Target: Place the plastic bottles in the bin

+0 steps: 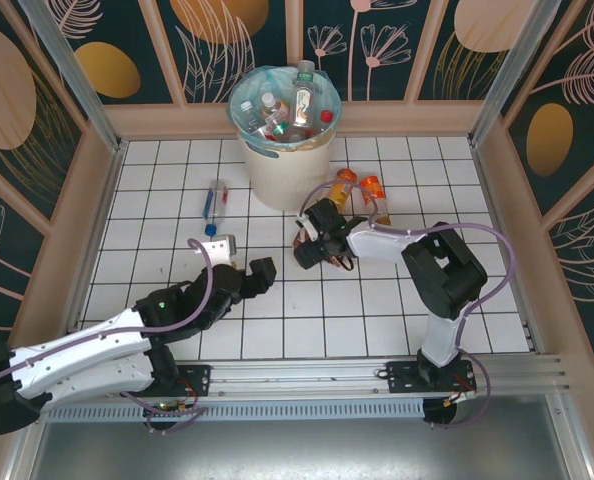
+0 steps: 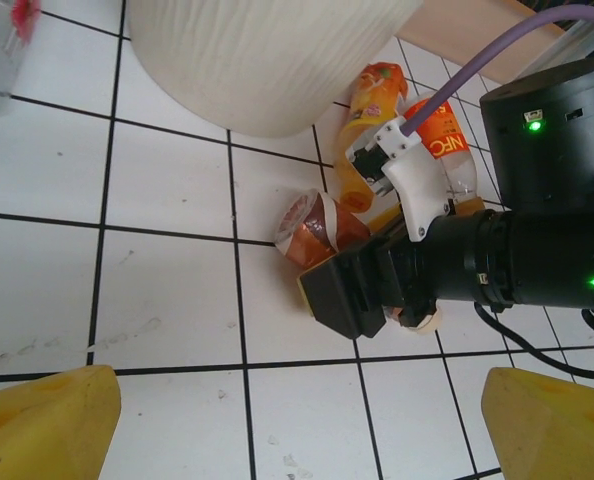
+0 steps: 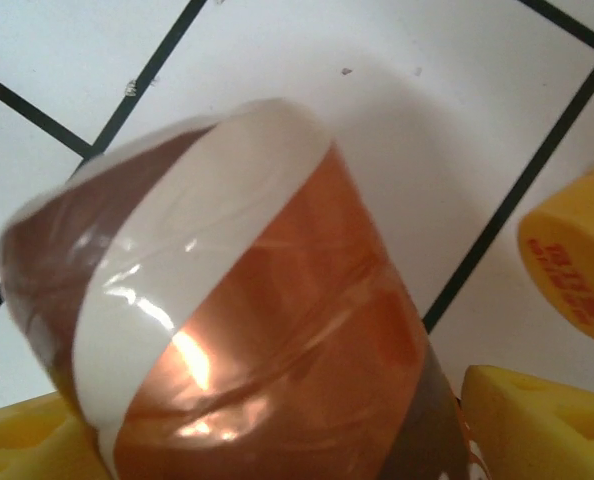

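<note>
Brown bottle (image 3: 247, 330) sits unclamped in low, closing right claw (image 1: 310, 253).

The table (image 1: 157, 300) is white tile crossed by a dark grid. At its far edge the bin (image 1: 277, 175) is off-white and finely ribbed, lined with a light teal bag (image 1: 249, 90). The bottles inside (image 1: 302, 88) are clear, with red and white labels. Two orange bottles (image 1: 374, 188) lie beside it. The brown bottle (image 3: 277, 340) is coppery with a white band. The clear bottle (image 1: 216, 205) shows red and blue. The left gripper (image 2: 297, 428) has yellow fingers (image 2: 47, 420), as does the right gripper (image 3: 277, 440). The walls (image 1: 37, 120) are dark teal with peach leaves and orange ovals.
</note>
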